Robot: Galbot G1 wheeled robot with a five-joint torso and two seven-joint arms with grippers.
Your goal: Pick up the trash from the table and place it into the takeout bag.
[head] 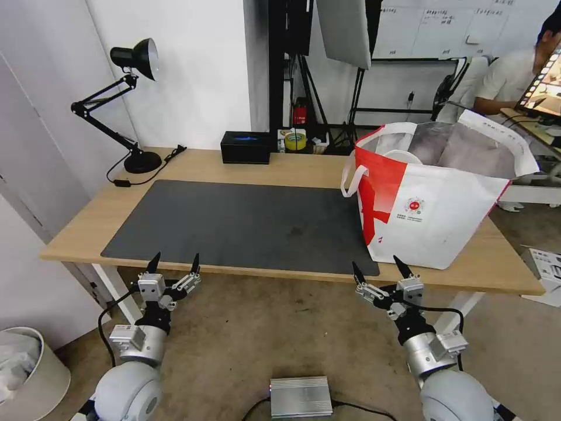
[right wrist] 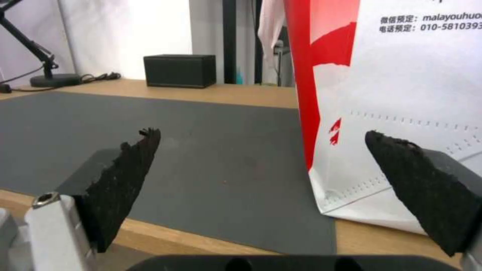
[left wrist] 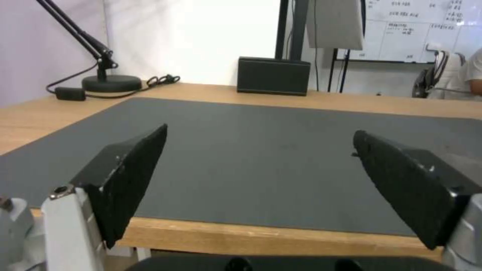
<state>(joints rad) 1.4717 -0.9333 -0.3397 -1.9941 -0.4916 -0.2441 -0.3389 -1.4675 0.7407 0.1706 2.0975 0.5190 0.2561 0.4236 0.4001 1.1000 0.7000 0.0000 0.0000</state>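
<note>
Dark grey and matte, the large rectangular mat (head: 245, 225) lies across most of the light wooden rectangular tabletop on white legs (head: 76, 225) in front of me, its near edge running just short of the table's front lip. My left gripper (head: 174, 261) hangs above and just in front of that lip, toward the mat's left end, with its two black pointed fingers (left wrist: 128, 177) spread wide and nothing between them; through its wrist camera I look straight across the bare mat (left wrist: 261, 162). My right gripper (head: 378, 266) sits level with it, in front of the table edge near the mat's right corner, fingers (right wrist: 120, 180) equally wide apart and holding nothing. Close beyond my right gripper stands the takeout bag (head: 444, 216), a big boxy white tote with a red side panel, silver foil lining and white loop handles, a small round logo on its white face. It rests upright on the right end of the table, its near left corner overlapping the mat's right edge, its mouth open; from the right wrist camera its red and white wall (right wrist: 401, 105) rises just past my fingertips. What lies inside the bag I cannot tell. At the back of the table sit a black rectangular box (head: 245, 147) and a black jointed desk lamp (head: 125, 105) on a round base.
</note>
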